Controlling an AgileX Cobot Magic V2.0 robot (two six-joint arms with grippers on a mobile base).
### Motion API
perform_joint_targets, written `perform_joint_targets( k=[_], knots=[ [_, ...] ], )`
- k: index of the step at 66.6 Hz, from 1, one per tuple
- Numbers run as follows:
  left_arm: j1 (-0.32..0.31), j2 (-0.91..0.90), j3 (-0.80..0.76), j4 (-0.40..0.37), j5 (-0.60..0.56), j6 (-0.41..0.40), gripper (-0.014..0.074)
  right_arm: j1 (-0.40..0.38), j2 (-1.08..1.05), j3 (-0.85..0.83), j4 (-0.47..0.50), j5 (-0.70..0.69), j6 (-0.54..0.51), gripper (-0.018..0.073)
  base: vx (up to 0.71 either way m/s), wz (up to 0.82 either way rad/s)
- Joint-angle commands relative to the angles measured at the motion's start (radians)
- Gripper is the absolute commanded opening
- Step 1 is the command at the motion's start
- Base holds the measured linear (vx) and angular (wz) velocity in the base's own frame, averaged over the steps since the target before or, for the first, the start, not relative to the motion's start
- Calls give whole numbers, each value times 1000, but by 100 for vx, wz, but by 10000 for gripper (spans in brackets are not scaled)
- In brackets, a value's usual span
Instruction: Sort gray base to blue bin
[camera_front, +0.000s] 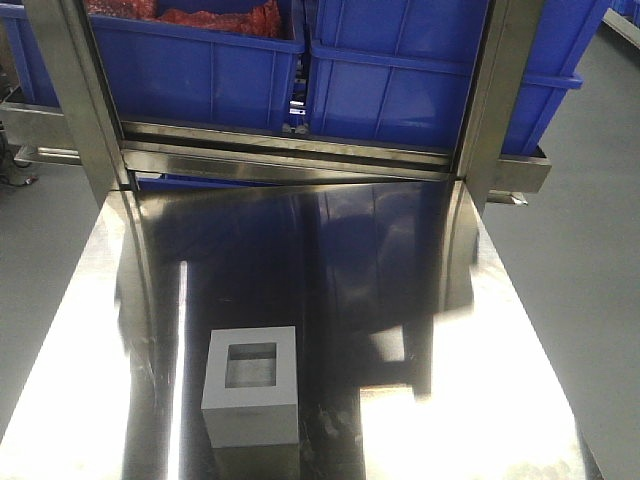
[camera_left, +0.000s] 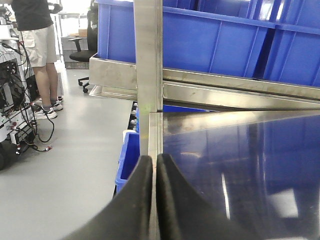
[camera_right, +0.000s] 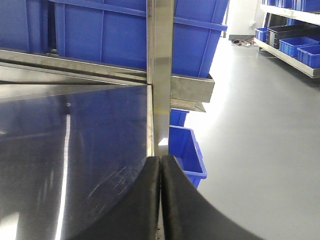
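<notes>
The gray base (camera_front: 252, 385) stands on the shiny steel table (camera_front: 420, 330) near its front edge, left of centre, with its square recess facing up. It shows only in the front view. Large blue bins sit on the rack behind the table: the left one (camera_front: 190, 75) holds red items, and the insides of the two stacked on the right are hidden. My left gripper (camera_left: 154, 159) is shut and empty over the table's left edge. My right gripper (camera_right: 160, 160) is shut and empty over the table's right edge. Neither gripper shows in the front view.
Steel uprights (camera_left: 148, 55) (camera_right: 160, 65) stand at the table's far corners. Smaller blue bins sit low beside the table on the left (camera_left: 128, 160) and right (camera_right: 187, 152). A person (camera_left: 37, 45) stands on the floor far left, next to cabling.
</notes>
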Motion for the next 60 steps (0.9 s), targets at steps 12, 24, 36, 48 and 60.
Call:
perform_joint_targets(
  k=[12, 24, 36, 48, 60],
  knots=[
    [-1, -16, -12, 1, -120, -5, -7, -1, -9, 6, -9, -80, -12, -5, 0, 0],
    [-1, -14, -38, -5, -214, -8, -7, -1, -9, 6, -9, -79, -12, -5, 0, 0],
    [-1, 48, -128, -83, -203, -8, -7, -1, -9, 6, -9, -80, -12, -5, 0, 0],
    [-1, 229, -254, -134, -95, -8, -7, -1, -9, 6, -9, -80, -12, -5, 0, 0],
    [-1, 426, -411, -134, 154, -4, -7, -1, -9, 6, -9, -80, -12, -5, 0, 0]
  ],
)
